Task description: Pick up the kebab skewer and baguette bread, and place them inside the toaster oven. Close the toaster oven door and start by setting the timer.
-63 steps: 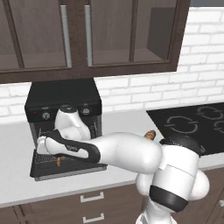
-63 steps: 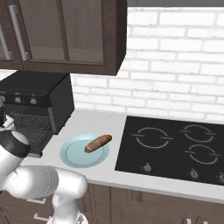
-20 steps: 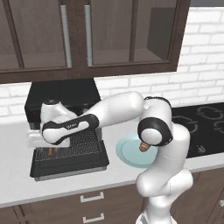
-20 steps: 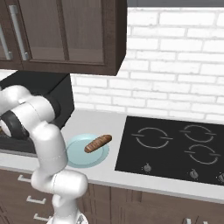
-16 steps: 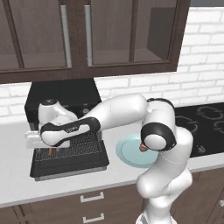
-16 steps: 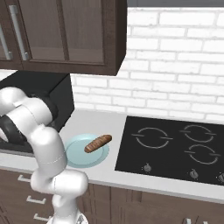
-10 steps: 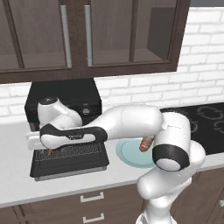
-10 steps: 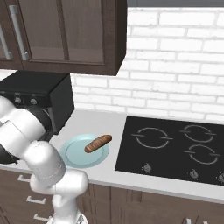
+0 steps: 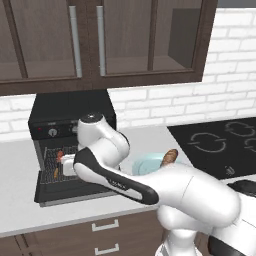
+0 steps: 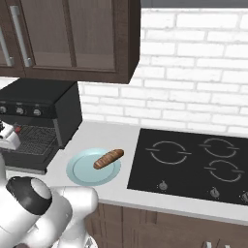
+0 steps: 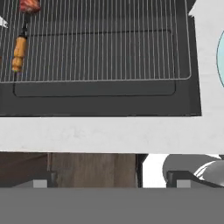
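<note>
The kebab skewer (image 11: 19, 47) lies on the wire rack (image 11: 109, 43) of the black toaster oven (image 9: 70, 112), at the rack's left side, with an orange-brown handle and a red chunk (image 11: 29, 5) on it. The toaster oven door (image 11: 100, 100) is dropped down flat in front of the rack. My gripper (image 11: 109, 183) hovers above the door's front edge, open, its fingertips (image 11: 41, 182) wide apart with nothing between them. The baguette bread (image 10: 108, 159) rests on a light blue plate (image 10: 80, 172) to the right of the oven.
Three knobs (image 10: 19, 110) run along the oven's front above the opening. A black cooktop (image 10: 193, 162) lies at the right of the counter. Dark wall cabinets (image 9: 100, 40) hang above the oven. My white arm (image 9: 150, 180) stretches across the front of the plate.
The arm has swung round and the hand has drawn back from the rack to the door's front edge. The skewer stays on the rack; the baguette has not moved.
</note>
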